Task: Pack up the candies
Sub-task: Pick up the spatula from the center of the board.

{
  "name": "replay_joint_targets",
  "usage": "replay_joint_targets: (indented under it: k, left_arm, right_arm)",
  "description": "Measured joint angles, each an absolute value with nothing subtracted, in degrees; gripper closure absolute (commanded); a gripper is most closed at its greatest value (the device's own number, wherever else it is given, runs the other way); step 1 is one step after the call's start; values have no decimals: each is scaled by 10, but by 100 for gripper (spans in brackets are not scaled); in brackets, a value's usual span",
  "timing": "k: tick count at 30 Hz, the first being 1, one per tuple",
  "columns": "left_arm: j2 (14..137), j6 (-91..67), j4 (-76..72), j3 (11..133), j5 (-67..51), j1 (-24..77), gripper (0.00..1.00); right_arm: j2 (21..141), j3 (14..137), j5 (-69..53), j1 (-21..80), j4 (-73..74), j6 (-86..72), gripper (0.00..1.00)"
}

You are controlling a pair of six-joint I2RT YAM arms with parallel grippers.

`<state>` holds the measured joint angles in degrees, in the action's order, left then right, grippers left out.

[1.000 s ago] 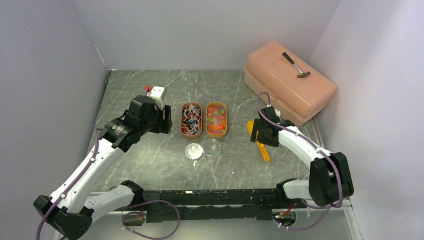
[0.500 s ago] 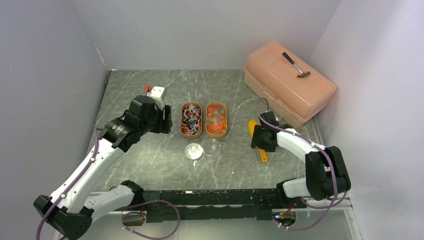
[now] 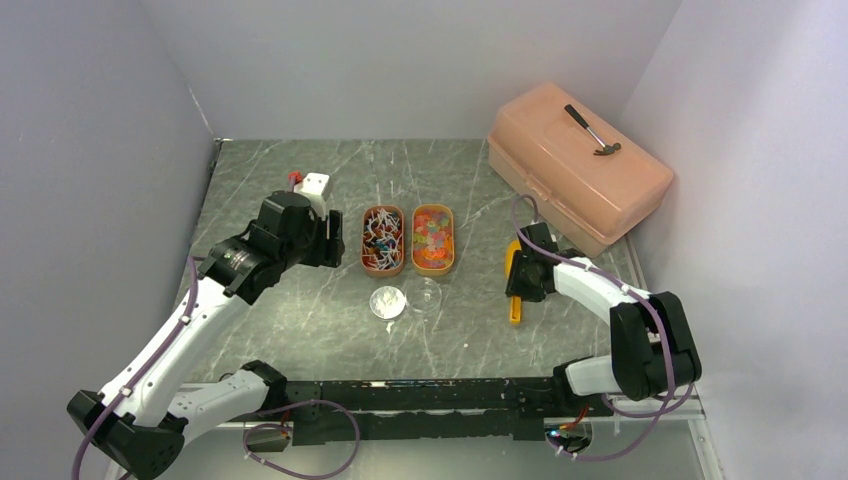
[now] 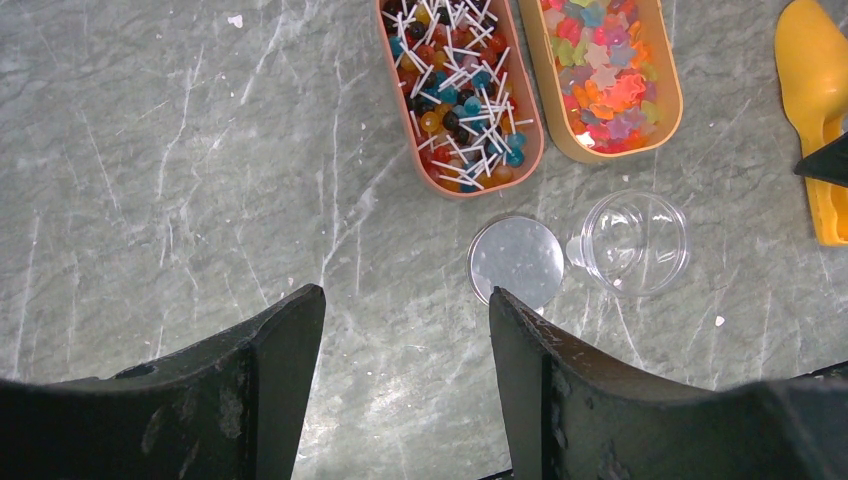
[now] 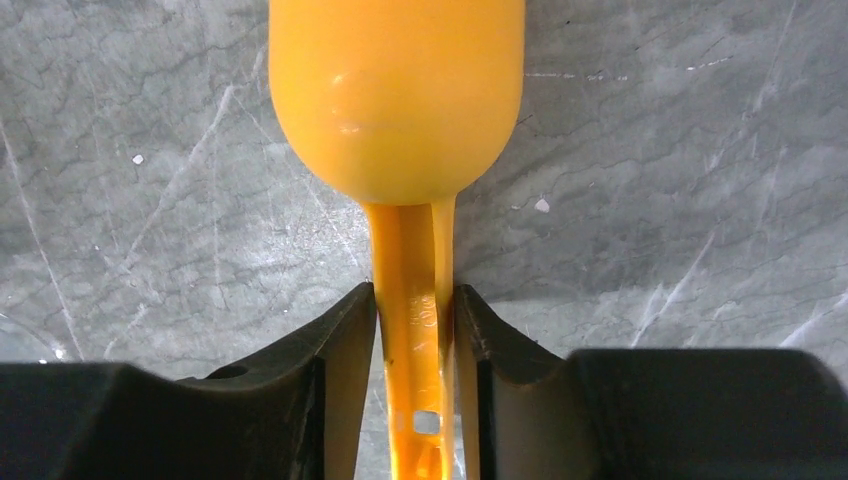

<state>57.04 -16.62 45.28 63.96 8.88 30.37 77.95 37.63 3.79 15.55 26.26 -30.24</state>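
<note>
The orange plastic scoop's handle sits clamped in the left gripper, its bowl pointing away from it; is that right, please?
Not quite: the right gripper, not the left, clamps the handle of the orange plastic scoop, as the right wrist view shows; the left gripper is open and empty. The bowl does point away.

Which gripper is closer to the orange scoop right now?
Right. The right gripper grips the orange scoop by its handle, a finger on each side. The left gripper hangs open across the table, on the far side of both candy trays from the scoop.
</note>
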Motion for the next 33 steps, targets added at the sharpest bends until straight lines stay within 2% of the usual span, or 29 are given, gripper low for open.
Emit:
replay_joint_targets:
  k: [5,9,19,26,33]
  left_arm:
    - [570,-166,453,640,89,304,33]
    - [570,-166,453,640,89,304,34]
    - [572,-166,453,640,89,304,33]
    - [572,-166,452,639,88,305,33]
    - [567,-166,435,622,50,305,31]
  right_arm:
    - [779,376,33,157,265,-305,85]
    - [771,376,29,169,273,-306,95]
    - [674,429,16,242,335,-305,99]
    - [596,468,-73,254,340,-281,100]
    - [588,472,-186,265,327,-262,100]
